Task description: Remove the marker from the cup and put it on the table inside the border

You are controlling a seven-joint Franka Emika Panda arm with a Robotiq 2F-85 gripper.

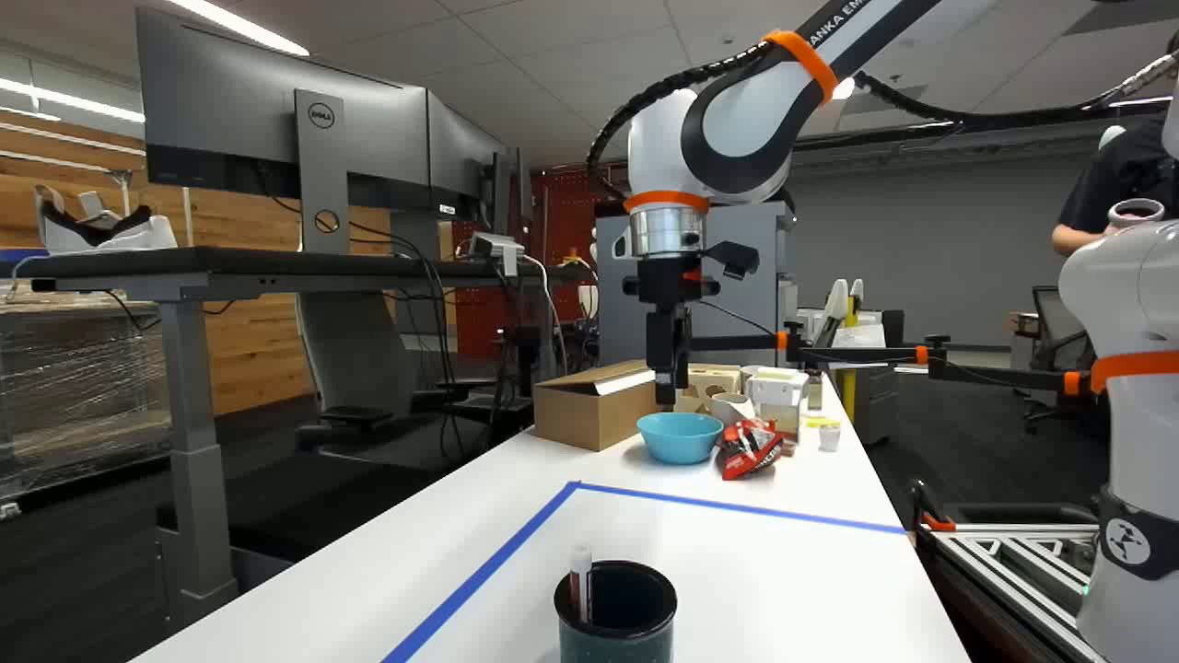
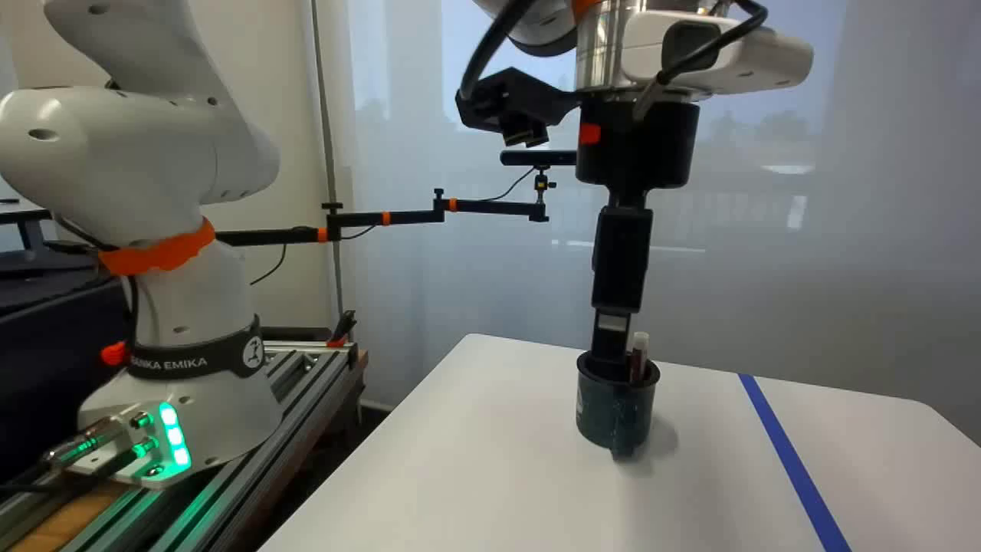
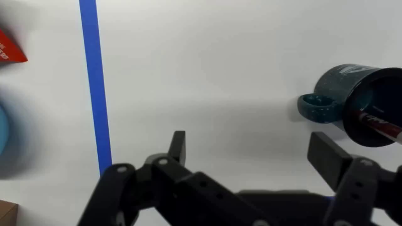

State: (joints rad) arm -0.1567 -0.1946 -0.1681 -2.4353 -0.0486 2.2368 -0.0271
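Note:
A dark teal cup stands upright on the white table. It also shows in an exterior view and at the right of the wrist view, with its handle facing the gripper. A marker leans inside the cup with its pale end above the rim; it shows too in an exterior view and in the wrist view. My gripper is open and empty, pointing down above the table, beside the cup. In an exterior view the gripper overlaps the cup only along the line of sight.
Blue tape marks the border; it also shows in the wrist view. Beyond it stand a blue bowl, a red snack bag, an open cardboard box and white boxes. A camera arm reaches over the table's side.

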